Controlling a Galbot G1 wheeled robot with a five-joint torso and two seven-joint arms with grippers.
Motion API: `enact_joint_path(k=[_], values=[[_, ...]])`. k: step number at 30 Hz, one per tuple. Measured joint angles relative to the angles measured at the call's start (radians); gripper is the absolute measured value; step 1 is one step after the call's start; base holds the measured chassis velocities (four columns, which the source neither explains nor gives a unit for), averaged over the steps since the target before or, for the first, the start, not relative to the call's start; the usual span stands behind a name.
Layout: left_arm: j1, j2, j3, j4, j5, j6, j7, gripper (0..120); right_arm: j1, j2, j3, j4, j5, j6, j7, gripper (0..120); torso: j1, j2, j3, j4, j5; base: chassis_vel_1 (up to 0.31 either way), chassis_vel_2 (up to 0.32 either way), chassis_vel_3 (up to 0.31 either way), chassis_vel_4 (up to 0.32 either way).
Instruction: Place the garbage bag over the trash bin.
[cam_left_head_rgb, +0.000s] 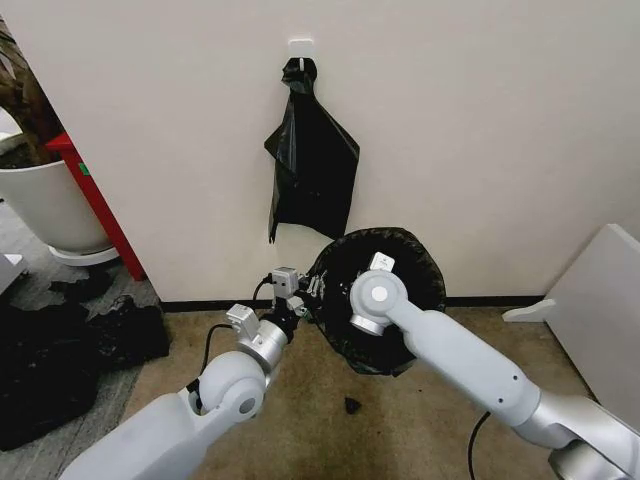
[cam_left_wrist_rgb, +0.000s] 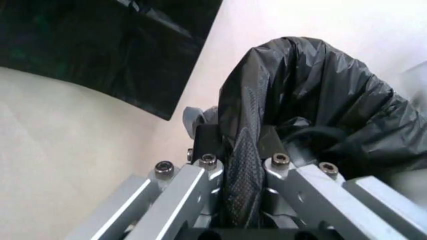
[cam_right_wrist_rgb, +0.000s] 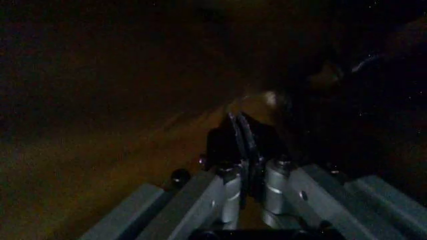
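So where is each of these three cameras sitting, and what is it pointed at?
Head: looks down at both arms, the bag and the wall.
Left wrist: looks along the left gripper, jaws shut on the bag's edge.
Right wrist: inside the dark bag, right gripper jaws shut.
Head and left wrist share the bag.

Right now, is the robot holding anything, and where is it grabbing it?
Yes. The left gripper pinches the garbage bag at its rolled edge on the bin's left side. The right gripper is shut deep inside the bag; whether it grips plastic cannot be told.
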Motion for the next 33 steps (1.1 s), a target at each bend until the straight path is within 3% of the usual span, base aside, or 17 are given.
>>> enact_joint_path(k=[5,16,23,28,33], values=[[0.004,-0.004,-0.004,0.007,0.004,0.000,0.000,4,0.021,-0.012,-0.002,0.032,0.011,0.002,0.009,0,0.000,0.000,0.000,0.0000,-0.0001,0.000,0.000,0.000,0.000],[0.017,0.017,-0.033,-0.019,0.002,-0.002,0.003,4,-0.025,0.019,0.065,-0.155,-0.013,-0.048,-0.059,0,0.000,0.000,0.000,0.0000,0.0002,0.000,0.000,0.000,0.000],[0.034,0.026,-0.043,-0.038,0.011,-0.002,0.018,4,-0.041,0.024,0.073,-0.199,-0.041,-0.053,-0.078,0,0.000,0.000,0.000,0.0000,0.0000,0.000,0.000,0.000,0.000],[0.036,0.020,-0.043,-0.038,0.014,-0.003,0.022,4,-0.043,0.020,0.067,-0.180,-0.041,-0.049,-0.068,0,0.000,0.000,0.000,0.0000,0.0001,0.000,0.000,0.000,0.000],[0.038,0.017,-0.053,-0.024,0.015,-0.004,0.024,4,-0.007,-0.016,0.036,-0.035,0.006,-0.016,-0.012,0,0.000,0.000,0.000,0.0000,0.0000,0.000,0.000,0.000,0.000]])
